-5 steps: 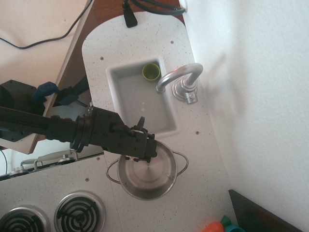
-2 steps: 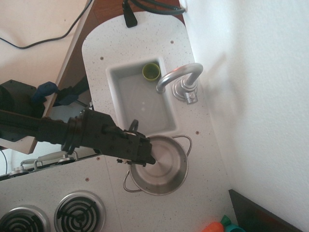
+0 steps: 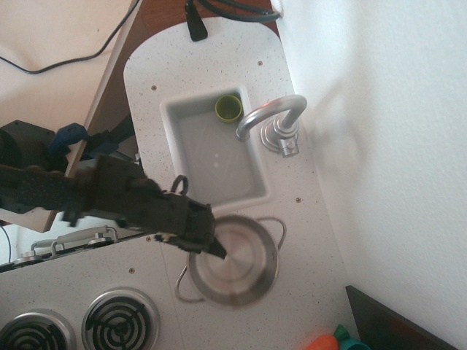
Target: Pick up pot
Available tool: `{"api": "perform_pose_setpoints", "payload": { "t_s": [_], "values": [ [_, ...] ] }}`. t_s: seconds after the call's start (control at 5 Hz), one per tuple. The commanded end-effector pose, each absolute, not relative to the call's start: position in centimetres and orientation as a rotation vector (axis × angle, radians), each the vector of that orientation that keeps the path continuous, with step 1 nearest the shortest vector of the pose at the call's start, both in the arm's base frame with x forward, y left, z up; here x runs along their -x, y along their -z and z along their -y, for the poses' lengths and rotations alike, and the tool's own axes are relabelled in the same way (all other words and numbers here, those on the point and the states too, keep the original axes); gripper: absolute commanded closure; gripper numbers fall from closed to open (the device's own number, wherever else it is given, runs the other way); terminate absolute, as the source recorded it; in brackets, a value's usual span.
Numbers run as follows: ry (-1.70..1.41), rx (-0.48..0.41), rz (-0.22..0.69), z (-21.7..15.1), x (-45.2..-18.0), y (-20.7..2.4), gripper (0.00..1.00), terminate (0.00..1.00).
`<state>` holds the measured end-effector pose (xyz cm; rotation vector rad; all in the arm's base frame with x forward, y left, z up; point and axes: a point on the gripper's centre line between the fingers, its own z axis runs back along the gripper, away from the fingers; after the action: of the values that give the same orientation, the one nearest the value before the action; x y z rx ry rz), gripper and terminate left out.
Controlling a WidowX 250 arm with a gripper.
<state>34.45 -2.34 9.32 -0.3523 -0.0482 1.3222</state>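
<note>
Bright daylight, wall (image 3: 379,146) overexposed; faucet (image 3: 271,120) casts soft shadow; pot (image 3: 235,259), pincer (image 3: 208,244) motion-blurred, perhaps moving.

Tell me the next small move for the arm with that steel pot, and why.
Probably lift straight up a little. The black pincer sits at the left rim of the round shiny steel pot, which looks motion-blurred and close to the white sink, so rising should clear the counter.

A shiny stainless-steel pot (image 3: 235,261) on a speckled matt white counter (image 3: 306,248), beside a brushed-metal faucet (image 3: 271,120) and smooth white plastic sink (image 3: 219,157).
</note>
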Motion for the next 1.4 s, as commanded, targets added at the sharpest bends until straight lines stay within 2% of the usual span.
{"api": "perform_pose_setpoints", "payload": {
  "t_s": [0.0, 0.4, 0.6, 1.2],
  "values": [
    [-1.226, 0.481, 0.191, 3.9, -35.0, -14.6, 1.00, 0.00],
    [-1.232, 0.470, 0.189, 4.0, -34.7, -14.6, 1.00, 0.00],
    [-1.220, 0.505, 0.215, 4.1, -34.3, -15.7, 1.00, 0.00],
    [-1.224, 0.483, 0.205, 4.6, -34.0, -15.4, 1.00, 0.00]
  ]
}}
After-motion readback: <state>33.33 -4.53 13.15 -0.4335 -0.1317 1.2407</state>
